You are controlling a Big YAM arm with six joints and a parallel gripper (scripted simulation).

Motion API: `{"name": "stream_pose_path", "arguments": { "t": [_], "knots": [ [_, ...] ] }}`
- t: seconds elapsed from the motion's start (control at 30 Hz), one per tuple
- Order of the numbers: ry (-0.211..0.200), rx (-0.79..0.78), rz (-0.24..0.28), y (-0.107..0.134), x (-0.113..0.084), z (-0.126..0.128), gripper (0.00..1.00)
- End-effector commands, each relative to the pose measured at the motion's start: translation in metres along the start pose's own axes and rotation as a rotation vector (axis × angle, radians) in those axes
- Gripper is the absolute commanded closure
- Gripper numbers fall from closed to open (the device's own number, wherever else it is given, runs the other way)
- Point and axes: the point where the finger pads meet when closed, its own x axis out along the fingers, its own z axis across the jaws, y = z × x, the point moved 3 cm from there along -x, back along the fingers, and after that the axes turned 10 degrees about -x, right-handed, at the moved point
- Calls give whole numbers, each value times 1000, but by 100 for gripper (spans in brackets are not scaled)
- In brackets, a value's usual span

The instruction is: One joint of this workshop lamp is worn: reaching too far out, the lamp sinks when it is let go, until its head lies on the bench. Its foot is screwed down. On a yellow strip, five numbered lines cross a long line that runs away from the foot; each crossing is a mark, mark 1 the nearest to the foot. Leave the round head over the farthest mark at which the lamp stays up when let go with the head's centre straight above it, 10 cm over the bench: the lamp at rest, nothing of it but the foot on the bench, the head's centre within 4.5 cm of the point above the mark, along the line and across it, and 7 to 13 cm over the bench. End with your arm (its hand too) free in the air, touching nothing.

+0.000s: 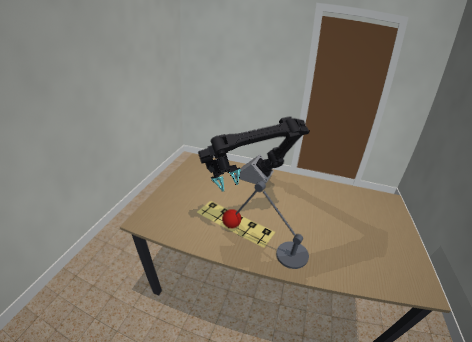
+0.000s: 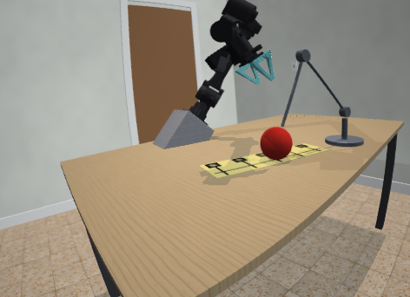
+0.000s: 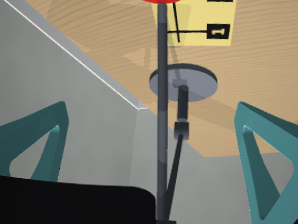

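Wood bench. Your fingers are spread wide, holding nothing. Swing them into the rod and you'd probably knock the head off, hard to judge, its mark.

The red head appears above the strip.

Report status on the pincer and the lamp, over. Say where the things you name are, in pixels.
Pincer (image 1: pixel 227 182) (image 2: pixel 263 78) (image 3: pixel 151 111) open, nothing held. Lamp's round red head (image 1: pixel 231 218) (image 2: pixel 276 143) (image 3: pixel 161 1) above yellow strip (image 1: pixel 266 239) (image 2: pixel 211 171) (image 3: pixel 200 40), pincer clear of it. Lamp's rod seen in the pincer's path.
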Motion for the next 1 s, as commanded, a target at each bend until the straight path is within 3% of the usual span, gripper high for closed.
{"name": "stream_pose_path", "arguments": {
  "t": [0.0, 0.07, 0.97],
  "knots": [
    [125, -74, 114, 0, 1, 13, 0],
    [143, -95, 138, 0, 3, 15, 0],
    [143, -95, 138, 0, 3, 15, 0]
  ]
}}
